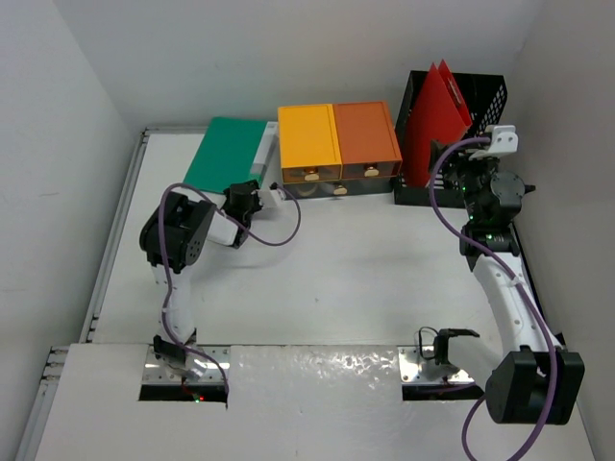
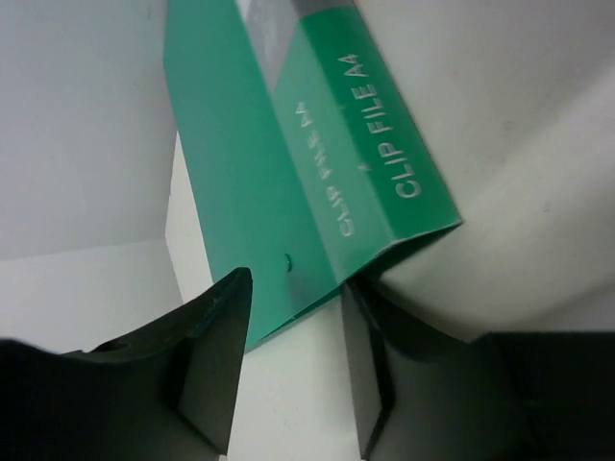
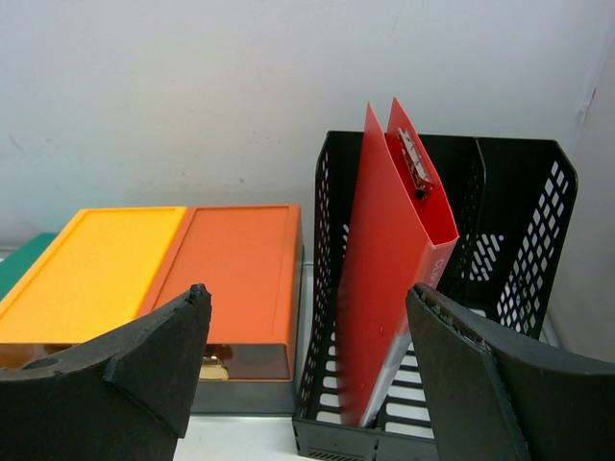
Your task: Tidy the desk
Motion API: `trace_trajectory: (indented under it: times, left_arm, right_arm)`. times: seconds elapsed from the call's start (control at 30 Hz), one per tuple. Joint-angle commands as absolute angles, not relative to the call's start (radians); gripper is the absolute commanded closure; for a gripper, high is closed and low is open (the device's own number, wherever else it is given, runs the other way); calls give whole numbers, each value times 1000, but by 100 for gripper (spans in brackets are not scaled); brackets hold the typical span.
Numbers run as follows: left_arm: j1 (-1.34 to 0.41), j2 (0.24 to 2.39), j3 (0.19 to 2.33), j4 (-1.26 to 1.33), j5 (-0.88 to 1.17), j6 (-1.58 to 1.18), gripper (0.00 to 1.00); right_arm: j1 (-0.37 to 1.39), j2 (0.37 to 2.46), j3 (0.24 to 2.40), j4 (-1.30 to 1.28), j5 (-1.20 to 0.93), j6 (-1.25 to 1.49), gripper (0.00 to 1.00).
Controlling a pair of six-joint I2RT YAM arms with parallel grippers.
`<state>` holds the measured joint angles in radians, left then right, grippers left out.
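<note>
Across white, grey-railed desk point(image 1: 336, 279), left claw point(image 2: 296, 284) straddling green file point(image 2: 245, 144), grip unclear, right claw point(image 3: 307, 294) released

White desk point(image 1: 365, 279), green clip file point(image 1: 226, 152), drawer box point(image 1: 336, 139), black mesh rack point(image 1: 483, 93)

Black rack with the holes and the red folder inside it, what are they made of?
The black slotted file rack looks like matte moulded plastic, given its thick, evenly punched walls; painted metal is possible. The red folder looks like thin, smooth plastic sheet with a shiny metal clip.
</note>
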<state>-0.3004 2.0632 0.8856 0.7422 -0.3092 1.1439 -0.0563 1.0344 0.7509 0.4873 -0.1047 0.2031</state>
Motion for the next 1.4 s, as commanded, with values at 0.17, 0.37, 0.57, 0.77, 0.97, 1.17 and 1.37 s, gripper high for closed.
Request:
trace_trajectory:
  times: [0.17,0.37,0.57,0.77,0.97,1.17,1.37]
  left_arm:
    - [-293,2128,911,781,-265,1175,100]
    - [-236,2079,911,715,-204,1111,100]
    - [-201,1904,841,534,-123,1072,100]
    - [-199,1692,758,303,-71,1028,100]
    - [-192,1386,712,-1,-51,1025,100]
    - [-187,1122,750,-345,-26,1028,100]
    - [-187,1002,833,-615,40,1011,100]
  right_arm:
    - [-52,1016,749,531,-86,167,20]
    - [-52,1015,749,534,-94,176,20]
    - [-25,1011,759,454,-106,140,22]
    - [79,1015,767,336,-104,8,22]
    - [251,1091,862,128,-403,-237,21]
    - [449,1199,928,-44,-544,-436,20]
    - [630,1265,900,51,-543,-518,19]
